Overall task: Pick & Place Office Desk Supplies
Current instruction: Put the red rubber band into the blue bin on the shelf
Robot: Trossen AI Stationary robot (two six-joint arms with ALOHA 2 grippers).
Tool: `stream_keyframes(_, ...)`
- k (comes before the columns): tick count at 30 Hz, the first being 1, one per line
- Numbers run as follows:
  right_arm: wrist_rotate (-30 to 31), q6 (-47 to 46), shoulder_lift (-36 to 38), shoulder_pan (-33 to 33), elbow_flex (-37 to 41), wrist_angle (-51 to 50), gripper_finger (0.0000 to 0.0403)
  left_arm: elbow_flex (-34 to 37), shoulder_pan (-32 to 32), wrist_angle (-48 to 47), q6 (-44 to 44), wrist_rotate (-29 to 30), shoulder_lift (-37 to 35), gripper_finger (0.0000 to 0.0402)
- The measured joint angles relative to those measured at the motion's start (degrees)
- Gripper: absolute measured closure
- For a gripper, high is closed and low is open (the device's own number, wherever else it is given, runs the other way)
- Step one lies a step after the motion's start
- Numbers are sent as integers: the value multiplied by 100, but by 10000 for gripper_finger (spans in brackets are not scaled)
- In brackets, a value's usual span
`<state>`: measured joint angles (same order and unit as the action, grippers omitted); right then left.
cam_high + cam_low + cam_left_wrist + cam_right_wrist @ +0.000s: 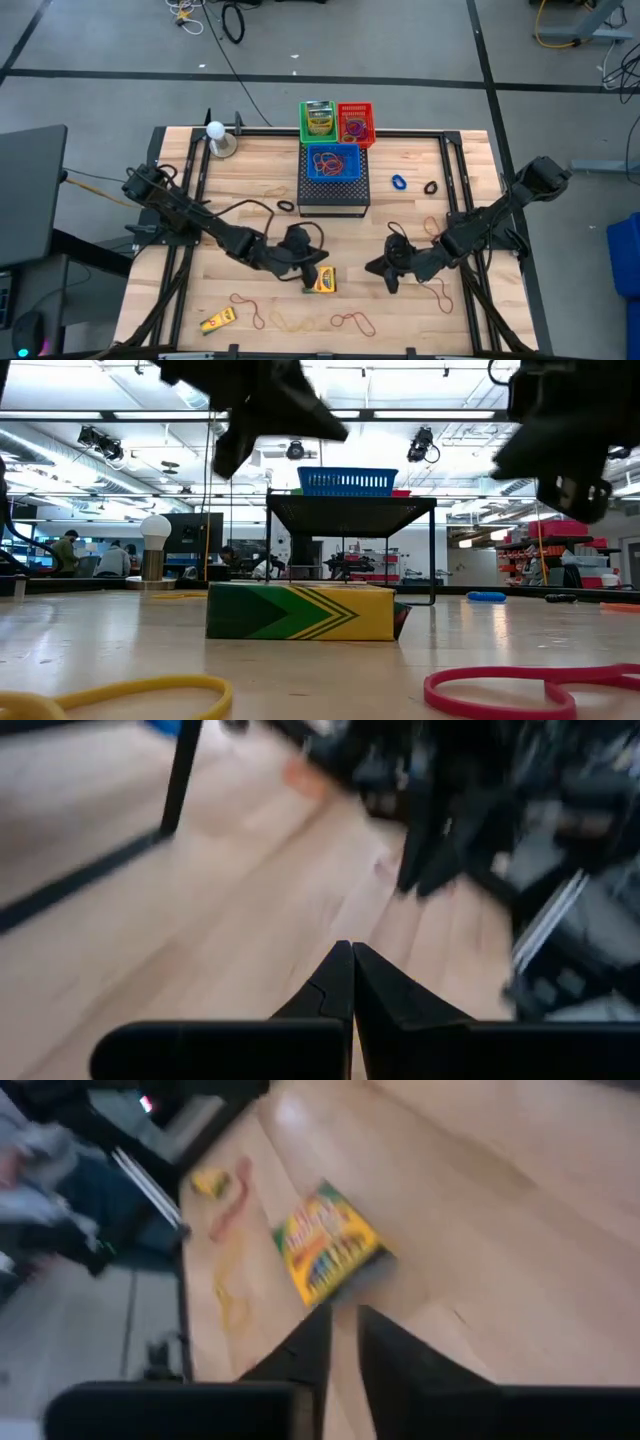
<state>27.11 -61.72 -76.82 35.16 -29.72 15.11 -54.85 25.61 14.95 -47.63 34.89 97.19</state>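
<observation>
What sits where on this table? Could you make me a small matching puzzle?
Things:
1. blue basket
2. crayon box
3. blue ring
4. lamp

Places:
A. table's far left corner
B. on the black stand
C. between the two grippers
D. on the wood right of the stand

Pairs: 1-B, 2-C, 3-D, 4-A

No readable text from my station.
The green and yellow box [320, 281] on the tabletop [250, 200] carries printing, but I can't make out any words or numbers.
</observation>
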Motion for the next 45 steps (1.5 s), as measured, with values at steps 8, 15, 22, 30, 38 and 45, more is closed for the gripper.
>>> stream_keyframes(8, -166, -421, -2, -189, 0, 279, 248, -2, -250, -30, -86, -1026, -7, 384)
stream_keyframes(15, -886, -790, -490, -613, -271, 29, 246, -2, 116, -803, -55, -1518, -13, 378)
stream_keyframes(22, -1281, -1073, -1502, -707, -1293, -692, 237, 303, 1099, -1024, -986, -816, -26, 396)
stream_keyframes(30, -1476, -1699, -2440, -843, -1964, -864, 200, 855, 1100, -1019, -1820, -588, -8, 397)
stream_keyframes(38, -1663, -2052, -3027, -1100, -2372, -869, 218, 1024, 656, -935, -1499, -1234, 135, 396)
stream_keyframes(45, -1818, -2292, -3355, -1261, -2647, -808, 234, 1019, 619, -576, -1262, -1338, 240, 395)
